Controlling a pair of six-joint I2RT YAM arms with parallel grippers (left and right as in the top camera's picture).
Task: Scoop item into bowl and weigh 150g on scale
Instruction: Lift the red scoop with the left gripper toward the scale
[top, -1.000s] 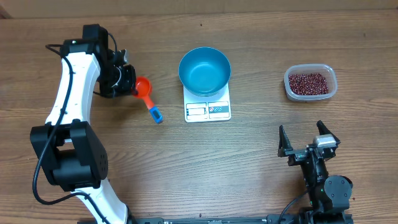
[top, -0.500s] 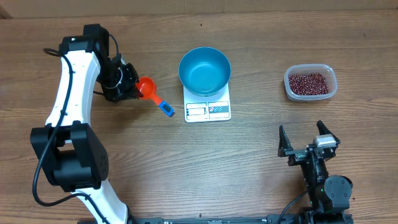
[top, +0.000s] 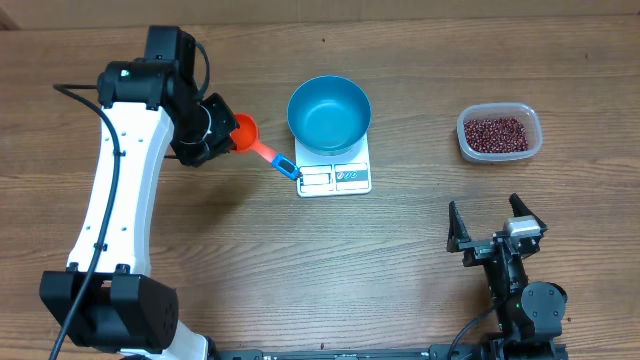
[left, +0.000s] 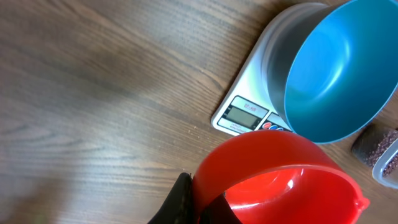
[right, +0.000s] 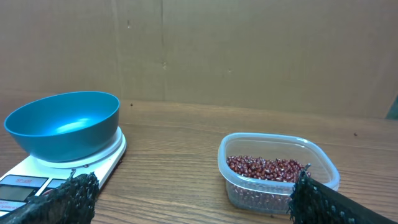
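Note:
The empty blue bowl (top: 329, 113) (right: 62, 124) stands on the white scale (top: 335, 177) (left: 245, 115) at the table's middle. Dark red-brown beans (top: 494, 133) (right: 264, 167) lie in a clear tub (top: 530, 150) at the right. My left gripper (top: 222, 137) is shut on the cup end of a red scoop (top: 246, 131) (left: 280, 180), just left of the bowl. The scoop's blue handle tip (top: 291, 169) reaches the scale's front left corner. The scoop's cup looks empty. My right gripper (top: 497, 222) (right: 193, 202) rests open near the front right, nothing between its fingers.
The left arm's white links (top: 125, 200) stretch from the front left up across the table's left side. A brown cardboard wall (right: 249, 50) rises behind the table's far edge. The clear tub (right: 280, 186) sits straight ahead of my right gripper.
My left gripper has carried the red scoop rightward toward the scale and bowl, and the handle has swung so its blue tip now reaches the scale's corner. The right arm has not moved.

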